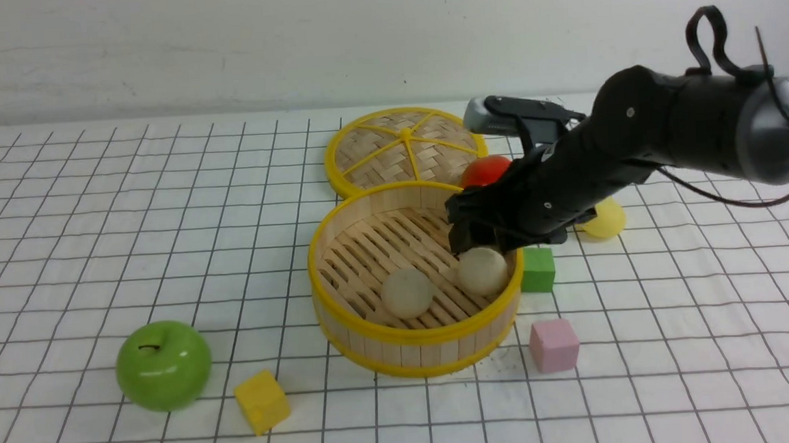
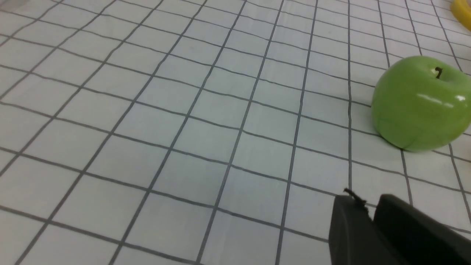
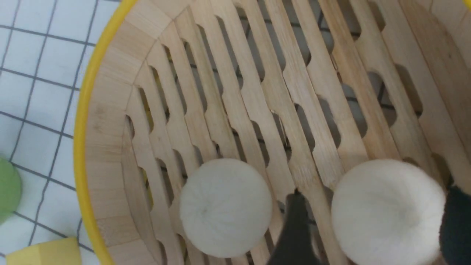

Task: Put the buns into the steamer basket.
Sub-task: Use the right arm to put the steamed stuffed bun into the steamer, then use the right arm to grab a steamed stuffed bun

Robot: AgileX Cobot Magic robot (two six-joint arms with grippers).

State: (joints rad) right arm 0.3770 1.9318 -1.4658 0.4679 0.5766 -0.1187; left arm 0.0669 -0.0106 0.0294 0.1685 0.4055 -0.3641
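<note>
The steamer basket (image 1: 415, 336) stands mid-table, and its yellow rim (image 3: 82, 129) also fills the right wrist view. Two beige buns lie on its slatted floor: one (image 1: 407, 292) (image 3: 225, 208) near the front, the other (image 1: 483, 271) (image 3: 386, 211) by the right wall. My right gripper (image 1: 482, 247) (image 3: 373, 221) reaches in over the right rim and is open astride that second bun, with a gap on one side. A pale yellow bun (image 1: 603, 219) rests on the cloth behind the right arm. My left gripper (image 2: 368, 202) is shut and empty over bare cloth.
The woven lid (image 1: 403, 145) lies behind the basket, a red apple (image 1: 486, 170) at its right edge. A green apple (image 1: 163, 366) (image 2: 419, 103) and yellow cube (image 1: 261, 401) sit front left. Green cube (image 1: 538, 269) and pink cube (image 1: 554, 345) sit right of the basket.
</note>
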